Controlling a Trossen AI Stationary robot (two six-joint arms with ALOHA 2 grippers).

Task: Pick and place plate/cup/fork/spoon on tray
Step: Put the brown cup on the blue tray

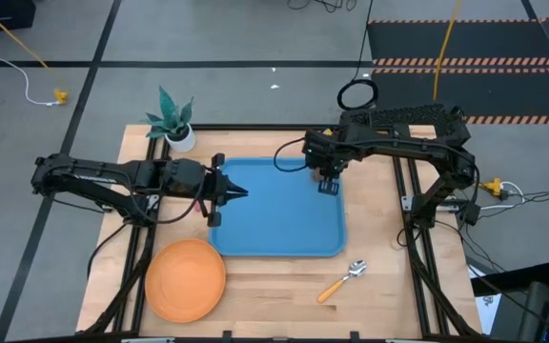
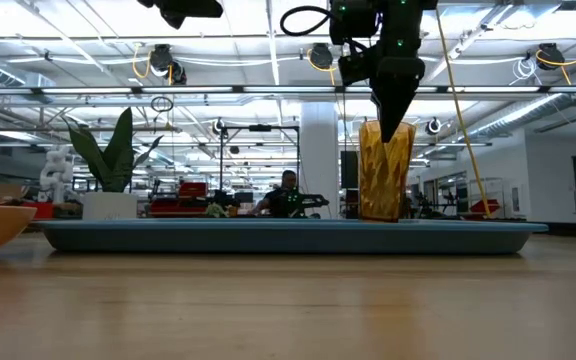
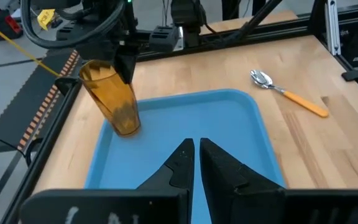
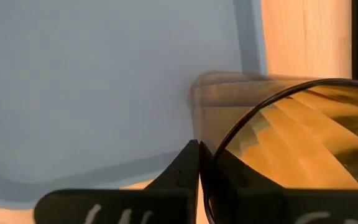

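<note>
The amber cup (image 2: 383, 180) stands upright in the blue tray's (image 1: 274, 233) far right corner, and also shows in the left wrist view (image 3: 112, 99). My right gripper (image 1: 328, 183) is shut on it from above. My left gripper (image 1: 234, 193) is shut and empty, level over the tray's left part, its fingers pointing toward the cup. The orange plate (image 1: 186, 277) lies on the table at the near left, beside the tray's near left corner. The orange-handled spoon (image 1: 343, 281) lies on the table near the tray's near right corner. The fork is out of view. My right gripper holds the cup by its top rim (image 4: 224, 144), one finger inside the cup and one outside. The fingers (image 2: 396, 115) come from above, pointing down. The cup stands upright with its base (image 3: 127, 128) at the tray's floor.
A white pot with a green plant (image 1: 175, 122) stands at the table's far left corner. Bare wood lies along the table's near edge between the plate and the spoon. The tray's middle and near part are bare.
</note>
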